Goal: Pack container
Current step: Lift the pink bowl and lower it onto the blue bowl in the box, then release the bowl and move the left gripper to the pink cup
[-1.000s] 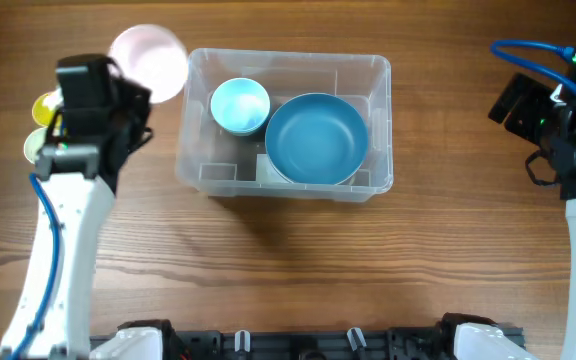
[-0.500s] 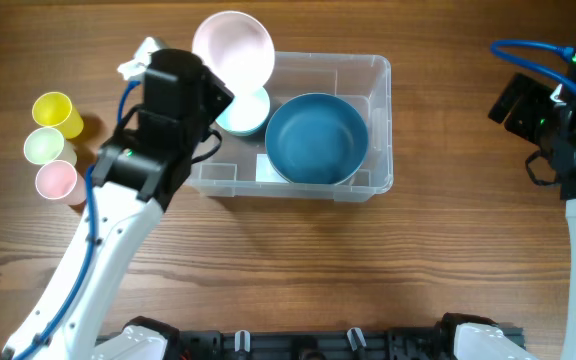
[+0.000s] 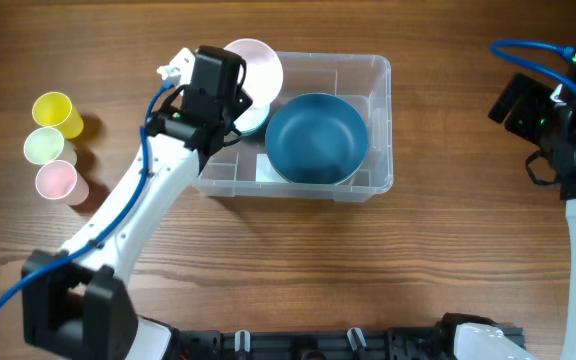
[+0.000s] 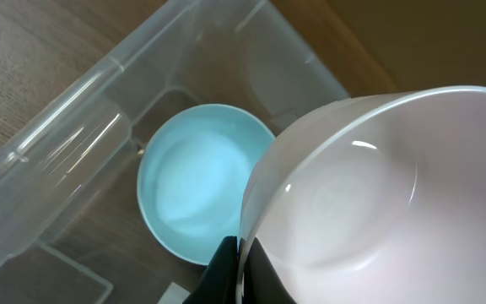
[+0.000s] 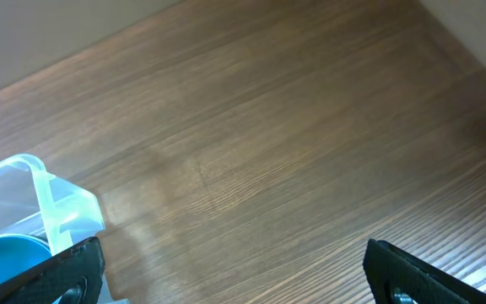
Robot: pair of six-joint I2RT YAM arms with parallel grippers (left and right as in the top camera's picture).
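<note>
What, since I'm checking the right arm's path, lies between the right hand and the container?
Only bare wooden table: the right wrist view shows nothing between the right hand and the container.

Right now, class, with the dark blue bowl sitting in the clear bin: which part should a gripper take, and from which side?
Probably the rim, from straight above. The dark blue bowl sits upright and open, so one of the jaws can go inside, one outside. Pick its far edge (top of the overhead view): the container wall seems to leave most room there.
</note>
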